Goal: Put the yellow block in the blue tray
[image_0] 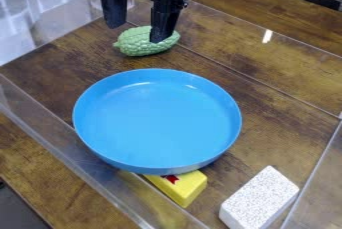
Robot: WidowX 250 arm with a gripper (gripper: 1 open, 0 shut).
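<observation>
Touching rims — yellow block (179, 185), blue tray (94, 143).

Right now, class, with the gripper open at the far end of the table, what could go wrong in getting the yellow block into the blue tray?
1. The open gripper hangs over the green bumpy lump, so it might grab that instead.
2. The small yellow block sits partly hidden under the round blue plastic tray's near rim, beside the white speckled sponge block; reaching in could nudge either.

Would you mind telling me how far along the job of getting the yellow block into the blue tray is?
Nothing looks done yet: the blue tray is empty, and the yellow block lies on the table by its near rim. Nothing is in hand; the tool stands open over the green lump at the far side. Picking up and placing the block both remain.
</observation>
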